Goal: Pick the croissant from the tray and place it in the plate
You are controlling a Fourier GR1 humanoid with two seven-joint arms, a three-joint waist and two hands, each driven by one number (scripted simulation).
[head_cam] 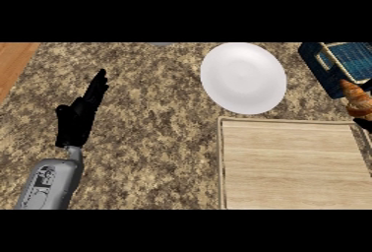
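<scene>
Looks light, flaky and easily crushed, that croissant point(356, 98); sits at the view's right edge, just past the far right corner of the tray point(291, 167), no longer on the wood; partly cut off by the edge, so cannot tell whether lifted or lying on the tabletop point(152, 123). Probably best taken round the thick middle, not by the thin curled tips, which would likely snap; needs a gentle close and a level carry across to the plate point(243, 78), near on the left and bare.

Counts one croissant, one white plate, one wooden tray, one dark blue box point(327, 69) just behind the croissant.

Left hand point(78, 118) rests at the view's left, fingers point(96, 88) straight and pointing up, holding nothing. Right hand point(365, 125) shows only as a dark sliver under the croissant; cannot tell its grip.
</scene>
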